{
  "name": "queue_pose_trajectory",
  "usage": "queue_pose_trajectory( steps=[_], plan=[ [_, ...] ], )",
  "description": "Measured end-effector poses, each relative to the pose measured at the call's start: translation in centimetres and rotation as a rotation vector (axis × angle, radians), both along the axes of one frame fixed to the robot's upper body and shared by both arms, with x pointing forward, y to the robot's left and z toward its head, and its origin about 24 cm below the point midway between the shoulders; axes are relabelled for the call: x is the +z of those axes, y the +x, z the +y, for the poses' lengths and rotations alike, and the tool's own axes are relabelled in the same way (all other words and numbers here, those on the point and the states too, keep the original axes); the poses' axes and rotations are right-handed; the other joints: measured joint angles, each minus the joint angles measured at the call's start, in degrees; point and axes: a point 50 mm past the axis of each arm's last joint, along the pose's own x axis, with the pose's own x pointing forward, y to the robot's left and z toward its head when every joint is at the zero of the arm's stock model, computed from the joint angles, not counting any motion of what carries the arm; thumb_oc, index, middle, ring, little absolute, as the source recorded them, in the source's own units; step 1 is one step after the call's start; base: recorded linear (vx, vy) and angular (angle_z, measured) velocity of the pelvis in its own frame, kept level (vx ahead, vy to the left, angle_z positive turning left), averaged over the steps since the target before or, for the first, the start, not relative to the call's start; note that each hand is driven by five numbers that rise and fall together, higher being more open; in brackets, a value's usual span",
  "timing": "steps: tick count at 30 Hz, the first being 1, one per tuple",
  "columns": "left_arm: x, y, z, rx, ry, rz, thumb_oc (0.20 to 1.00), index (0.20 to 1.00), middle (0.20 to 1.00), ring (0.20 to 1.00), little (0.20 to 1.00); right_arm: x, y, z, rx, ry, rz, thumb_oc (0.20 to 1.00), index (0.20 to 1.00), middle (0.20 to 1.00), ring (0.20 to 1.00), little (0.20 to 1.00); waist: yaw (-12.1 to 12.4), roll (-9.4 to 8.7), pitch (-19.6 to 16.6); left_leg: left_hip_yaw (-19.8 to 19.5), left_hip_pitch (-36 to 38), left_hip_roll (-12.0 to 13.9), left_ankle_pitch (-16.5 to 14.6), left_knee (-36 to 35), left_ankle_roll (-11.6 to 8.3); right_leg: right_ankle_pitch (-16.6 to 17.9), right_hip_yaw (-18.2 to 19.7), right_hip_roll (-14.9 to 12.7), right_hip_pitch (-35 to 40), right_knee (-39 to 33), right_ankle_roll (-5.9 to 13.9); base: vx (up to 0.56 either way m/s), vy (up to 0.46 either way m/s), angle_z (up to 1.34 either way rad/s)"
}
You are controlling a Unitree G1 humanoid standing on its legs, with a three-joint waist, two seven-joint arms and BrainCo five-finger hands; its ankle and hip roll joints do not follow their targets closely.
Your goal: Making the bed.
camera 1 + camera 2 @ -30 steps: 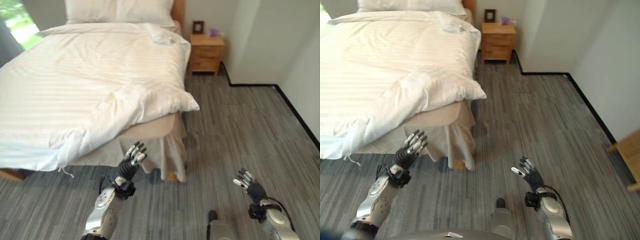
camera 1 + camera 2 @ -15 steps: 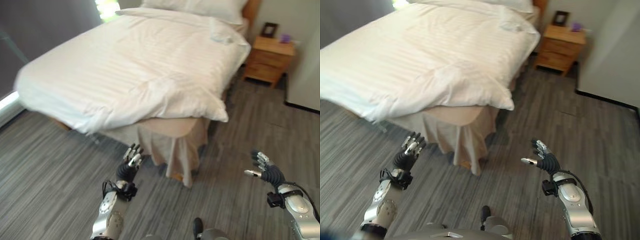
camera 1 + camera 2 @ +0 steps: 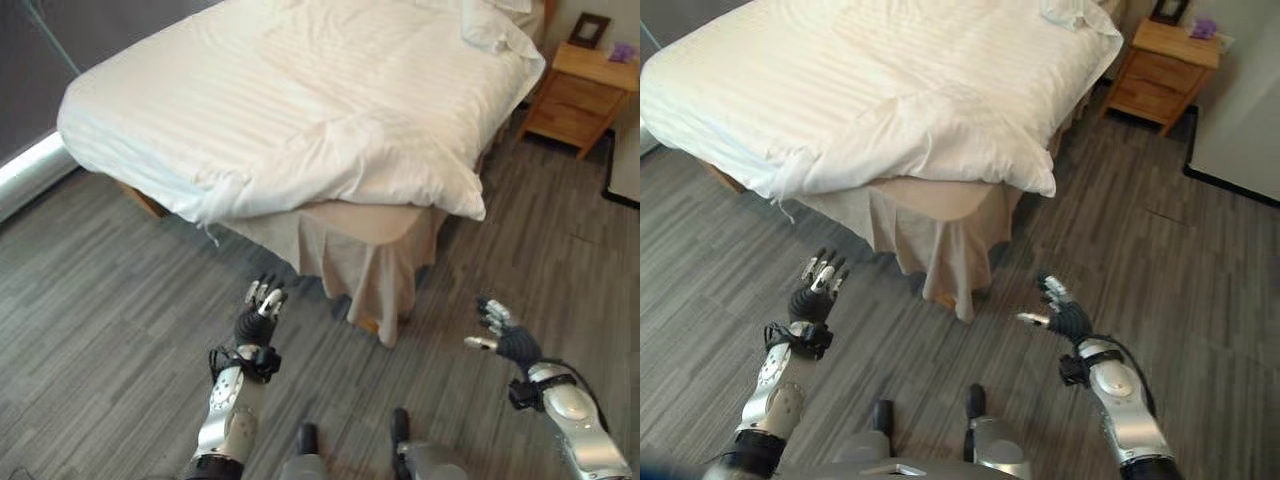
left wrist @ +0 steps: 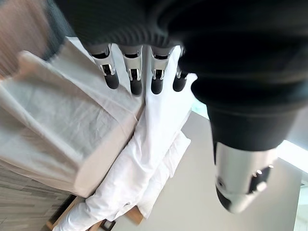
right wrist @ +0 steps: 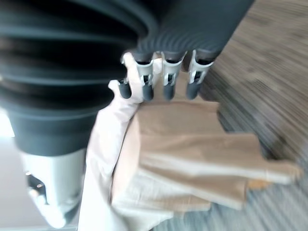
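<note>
Left eye view has the left robot hand [image 3: 260,312] low and closest, fingers straight and holding nothing. Off to its right, the right robot hand [image 3: 498,338] is also spread wide and holds nothing. Grey floor [image 3: 110,300] lies under both. Just past the left robot hand hangs the beige bed skirt [image 3: 370,265] at the bed corner. Above that skirt, the white duvet [image 3: 300,120] is folded back and bunched, so the corner of the bed [image 3: 365,218] is bare. Far beyond both robot hands sit a crumpled pillow [image 3: 495,25] and a wooden nightstand [image 3: 580,95].

I think the job now is to step closer and reach for the bunched duvet edge. To do it well, both robot hands should grab the edge apart from each other, then pull it evenly over the bare corner so it lies flat
</note>
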Motion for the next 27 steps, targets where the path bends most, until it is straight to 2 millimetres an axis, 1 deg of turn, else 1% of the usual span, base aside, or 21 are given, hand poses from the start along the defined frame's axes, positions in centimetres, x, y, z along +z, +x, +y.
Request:
queue_pose_trajectory(
  steps=[1, 2, 3, 4, 5, 7, 8, 9, 10, 11, 12, 13, 17, 19, 20, 22, 23, 24, 25, 26, 27],
  plan=[
    [0.2, 0.1, 0.2, 0.0, 0.01, -0.01, 1.0, 1.0, 1.0, 1.0, 1.0, -0.1, -0.1, 0.1, -0.004, 0.009, 0.001, 1.0, 1.0, 1.0, 1.0, 1.0, 0.32, -0.31, -0.27, 0.65, -0.36, -0.89, -0.66, 0.5, 1.58, -0.09, 1.08, -0.78, -0.48, -0.44, 0.16, 0.14, 0.294, -0.64],
    [0.4, 0.0, 0.4, 0.008, 0.018, -0.013, 1.0, 1.0, 1.0, 1.0, 1.0, -0.3, 0.0, 0.4, 0.0, 0.017, 0.006, 1.0, 1.0, 1.0, 1.0, 1.0, 0.37, 0.43, -0.47, 3.17, -0.06, -1.68, -1.22, 0.21, 2.69, -0.51, 0.4, -1.97, -2.54, 5.08, 0.16, 0.17, 0.405, -0.75],
    [0.4, -0.1, 1.1, 0.015, 0.065, -0.001, 1.0, 1.0, 1.0, 1.0, 1.0, -0.4, 0.0, 0.9, 0.015, 0.023, 0.01, 1.0, 1.0, 1.0, 1.0, 1.0, 0.93, -0.44, -0.26, 4.39, 0.98, -2.55, -1.12, -0.2, 4.53, 1.98, 1.32, -3.62, -4.6, 9.88, 3.67, 0.17, 0.415, -0.84],
    [0.3, -0.5, 1.9, 0.036, 0.101, 0.016, 1.0, 1.0, 1.0, 1.0, 1.0, -0.5, 0.1, 1.3, 0.034, 0.027, 0.014, 1.0, 1.0, 1.0, 1.0, 1.0, 0.82, -0.33, -0.28, 6.61, 2.67, -2.86, -1.26, -1.2, 4.13, 0.3, 1.3, -4.1, -6.4, 14.37, 4.88, 0.14, 0.289, -0.64],
    [0.5, -0.7, 3.1, 0.052, 0.196, 0.044, 1.0, 1.0, 1.0, 1.0, 1.0, -0.9, -0.5, 1.5, 0.05, 0.033, 0.039, 1.0, 1.0, 1.0, 1.0, 1.0, -0.5, -0.47, -0.62, 6.97, 2.94, -3.76, -3.02, -0.39, 4.8, 1.74, 1.16, -4.28, -7.43, 16.87, 4.4, 0.18, 0.262, -0.6],
    [1.3, -1.0, 4.7, 0.075, 0.324, 0.041, 1.0, 1.0, 1.0, 1.0, 1.0, -1.3, -0.9, 1.5, 0.068, 0.027, 0.067, 1.0, 1.0, 1.0, 1.0, 1.0, -0.3, 0.3, -0.9, 8.46, 4.08, -3.4, -2.8, -1.9, 5.05, 1.96, 0.43, -4.46, -8.11, 17.74, 4.71, 0.19, 0.166, -0.43],
    [2.5, -0.8, 6.2, 0.099, 0.454, 0.033, 1.0, 1.0, 1.0, 1.0, 1.0, -1.7, -1.4, 1.4, 0.084, 0.026, 0.099, 1.0, 1.0, 1.0, 1.0, 1.0, -1.39, -0.11, -1.06, 9.24, 5.51, -3.74, -2.85, -2.51, 4.93, 2.06, -1.22, -4.83, -7.96, 16.22, 4.67, 0.17, 0.056, -0.39],
    [3.1, -0.8, 7.1, 0.102, 0.532, 0.038, 1.0, 1.0, 1.0, 1.0, 1.0, -2.0, -1.6, 1.5, 0.097, 0.029, 0.118, 1.0, 1.0, 1.0, 1.0, 1.0, -1.34, -0.36, -1.33, 9.95, 5.71, -3.66, -2.91, -2.36, 4.71, 1.95, -3.49, -4.97, -7.78, 14.91, 4.61, 0.18, 0.014, -0.4],
    [4.6, -0.3, 8.4, 0.131, 0.638, 0.024, 1.0, 1.0, 1.0, 1.0, 1.0, -2.4, -2.3, 1.4, 0.127, 0.025, 0.151, 1.0, 1.0, 1.0, 1.0, 1.0, -1.64, -0.89, -2.32, 10.99, 5.68, -3.71, -2.79, -2.39, 3.85, 2.69, -7.31, -5.59, -5.59, 8.98, 3.93, 0.13, -0.001, -0.27],
    [5.6, 0.3, 8.7, 0.137, 0.691, 0.003, 1.0, 1.0, 1.0, 1.0, 1.0, -2.6, -2.8, 1.3, 0.145, 0.014, 0.176, 1.0, 1.0, 1.0, 1.0, 1.0, -1.67, -1.4, -2.7, 10.99, 5.75, -3.85, -2.95, -2.37, 3.57, 2.96, -9.4, -6.0, -3.86, 5.49, 3.53, 0.13, -0.03, -0.12],
    [7.0, 1.2, 8.9, 0.145, 0.745, -0.038, 1.0, 1.0, 1.0, 1.0, 1.0, -2.9, -3.3, 1.0, 0.168, -0.004, 0.209, 1.0, 1.0, 1.0, 1.0, 1.0, -1.72, -1.21, -2.86, 10.63, 5.82, -3.33, -2.6, -2.33, 3.08, 5.19, -11.03, -5.11, -1.52, 1.69, 2.04, 0.1, -0.024, 0.12],
    [8.5, 2.4, 8.6, 0.158, 0.781, -0.085, 1.0, 1.0, 1.0, 1.0, 1.0, -3.2, -3.9, 0.8, 0.197, -0.014, 0.242, 1.0, 1.0, 1.0, 1.0, 1.0, -2.44, -0.84, -3.19, 10.07, 6.09, -2.71, -2.51, -2.31, 2.93, 6.76, -10.91, -3.88, 0.53, -1.43, 1.42, 0.13, -0.045, 0.07],
    [11.3, 4.8, 7.9, 0.165, 0.846, -0.164, 1.0, 1.0, 1.0, 1.0, 1.0, -2.9, -3.7, 1.1, 0.273, -0.042, 0.258, 1.0, 1.0, 1.0, 1.0, 1.0, -2.81, -0.08, -4.6, 10.02, 6.68, -1.58, -2.87, -2.35, 2.41, 8.35, -9.65, -1.89, 2.16, -5.59, 0.08, 0.13, -0.044, -0.24],
    [13.9, 6.8, 7.7, 0.179, 0.964, -0.209, 1.0, 1.0, 1.0, 1.0, 1.0, -2.7, -3.5, 1.0, 0.289, -0.065, 0.256, 1.0, 1.0, 1.0, 1.0, 1.0, -3.75, 0.08, -5.0, 9.89, 6.61, -0.84, -3.2, -2.35, 1.88, 9.13, -9.72, -0.87, 3.22, -8.14, -0.14, 0.11, -0.052, -0.04],
    [14.6, 7.3, 8.1, 0.186, 1.015, -0.204, 1.0, 1.0, 1.0, 1.0, 1.0, -2.8, -3.7, 1.0, 0.295, -0.067, 0.261, 1.0, 1.0, 1.0, 1.0, 1.0, -4.4, 0.06, -5.22, 9.72, 6.51, -0.65, -3.16, -2.35, 1.81, 9.02, -9.74, -0.69, 3.13, -8.14, -0.02, 0.05, -0.044, 0.0],
    [17.2, 9.3, 8.8, 0.224, 1.187, -0.191, 1.0, 1.0, 1.0, 1.0, 1.0, -2.4, -3.9, 0.8, 0.319, -0.078, 0.259, 1.0, 1.0, 1.0, 1.0, 1.0, -5.4, 0.28, -5.87, 9.54, 5.37, -0.22, -2.95, -2.41, 1.15, 8.96, -9.87, -0.35, 2.25, -8.25, -0.15, -0.06, -0.038, 0.04],
    [18.0, 9.8, 9.0, 0.233, 1.234, -0.183, 1.0, 1.0, 1.0, 1.0, 1.0, -2.4, -4.3, 0.8, 0.33, -0.08, 0.269, 1.0, 1.0, 1.0, 1.0, 1.0, -6.02, 0.25, -6.5, 9.52, 4.21, -0.22, -2.86, -2.55, 1.01, 8.97, -9.81, -0.33, 1.08, -8.25, -0.16, -0.11, -0.019, 0.04],
    [20.0, 11.0, 9.0, 0.262, 1.318, -0.18, 1.0, 1.0, 1.0, 1.0, 1.0, -2.3, -4.6, 0.9, 0.352, -0.075, 0.276, 1.0, 1.0, 1.0, 1.0, 1.0, -6.17, 0.25, -7.46, 9.56, 1.91, -0.41, -2.45, -2.54, 0.57, 9.15, -9.52, -0.48, -1.29, -8.25, -0.3, -0.09, -0.006, -0.03],
    [21.5, 11.3, 9.1, 0.292, 1.351, -0.194, 1.0, 1.0, 1.0, 1.0, 1.0, -2.4, -4.9, 1.0, 0.366, -0.072, 0.289, 1.0, 1.0, 1.0, 1.0, 1.0, -6.76, 0.11, -7.44, 9.6, 0.66, -0.74, -1.8, -2.35, 0.27, 9.83, -9.37, -0.59, -2.8, -8.16, -0.5, -0.1, -0.007, -0.1],
    [23.3, 12.4, 9.5, 0.314, 1.456, -0.149, 1.0, 1.0, 1.0, 1.0, 1.0, -2.2, -5.4, 1.3, 0.391, -0.06, 0.295, 1.0, 1.0, 1.0, 1.0, 1.0, -8.04, -0.05, -7.43, 9.92, -1.27, -1.07, -1.36, -2.36, 0.37, 10.79, -8.74, -0.79, -4.95, -8.14, -0.65, -0.09, -0.01, -0.18],
    [25.4, 12.9, 10.5, 0.371, 1.519, -0.09, 1.0, 1.0, 1.0, 1.0, 1.0, -1.7, -5.6, 1.7, 0.424, -0.057, 0.283, 1.0, 1.0, 1.0, 1.0, 1.0, -9.64, -0.13, -7.24, 10.82, -3.48, -1.41, -1.11, -2.37, 0.28, 11.32, -8.18, -1.1, -7.56, -8.18, -0.62, -0.06, -0.005, -0.24]
  ],
)
